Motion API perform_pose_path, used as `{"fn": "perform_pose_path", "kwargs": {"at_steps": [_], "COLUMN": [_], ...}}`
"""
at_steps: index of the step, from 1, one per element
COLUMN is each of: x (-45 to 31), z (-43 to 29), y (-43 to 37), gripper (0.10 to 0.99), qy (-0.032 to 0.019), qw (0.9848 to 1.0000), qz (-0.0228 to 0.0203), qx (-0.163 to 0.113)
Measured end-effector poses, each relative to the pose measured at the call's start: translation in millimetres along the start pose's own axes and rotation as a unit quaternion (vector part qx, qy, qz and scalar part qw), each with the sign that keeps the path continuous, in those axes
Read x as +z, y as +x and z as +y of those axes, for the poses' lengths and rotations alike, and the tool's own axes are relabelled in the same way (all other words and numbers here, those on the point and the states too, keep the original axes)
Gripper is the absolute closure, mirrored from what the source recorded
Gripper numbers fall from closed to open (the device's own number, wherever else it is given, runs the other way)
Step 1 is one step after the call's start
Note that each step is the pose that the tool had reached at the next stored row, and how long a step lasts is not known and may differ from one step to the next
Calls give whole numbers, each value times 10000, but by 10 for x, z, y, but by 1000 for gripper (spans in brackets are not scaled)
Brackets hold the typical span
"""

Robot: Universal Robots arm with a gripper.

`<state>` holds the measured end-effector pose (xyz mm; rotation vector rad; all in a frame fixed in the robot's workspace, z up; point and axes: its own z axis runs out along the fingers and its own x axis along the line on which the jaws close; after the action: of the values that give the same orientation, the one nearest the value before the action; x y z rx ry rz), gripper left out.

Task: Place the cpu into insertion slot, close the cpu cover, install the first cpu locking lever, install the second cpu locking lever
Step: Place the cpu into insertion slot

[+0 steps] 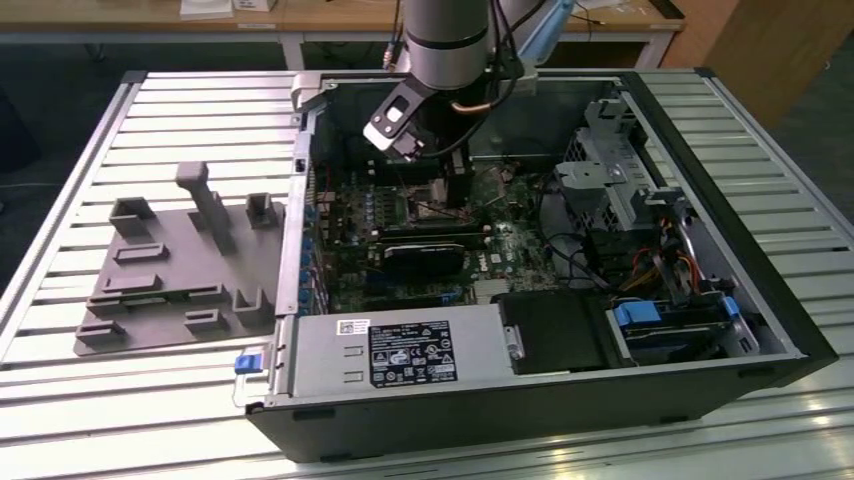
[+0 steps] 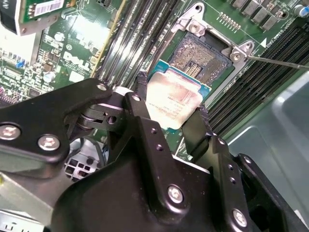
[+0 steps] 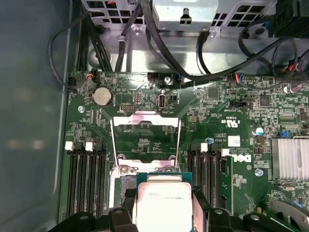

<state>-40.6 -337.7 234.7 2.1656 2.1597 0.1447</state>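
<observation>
Inside the open computer case [image 1: 534, 425], the gripper [image 2: 170, 96] is clamping the cpu [image 2: 173, 110] by opposite edges just above the insertion slot [image 2: 200, 55]; keeping it level and corner-aligned seems key.

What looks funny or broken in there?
Nothing looks broken. The cpu, pinched in the gripper, covers only part of the insertion slot, so it is off-centre and not yet in; the cpu cover is flipped open.

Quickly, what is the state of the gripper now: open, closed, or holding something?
Gripper: closed on the cpu, near the insertion slot.
</observation>
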Motion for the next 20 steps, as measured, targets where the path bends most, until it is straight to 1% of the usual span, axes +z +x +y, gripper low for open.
{"fn": "perform_pose_path", "kwargs": {"at_steps": [4,11,16,20], "x": [31,71,106,128], "z": [-31,-55,-91,-105], "y": [24,49,68,86], "gripper": [549,549,549,549], "qy": [-2,-3,-2,-2], "qw": [10000,10000,10000,10000], "qz": [-2,-1,-5,-4], "qx": [0,0,0,-1]}}
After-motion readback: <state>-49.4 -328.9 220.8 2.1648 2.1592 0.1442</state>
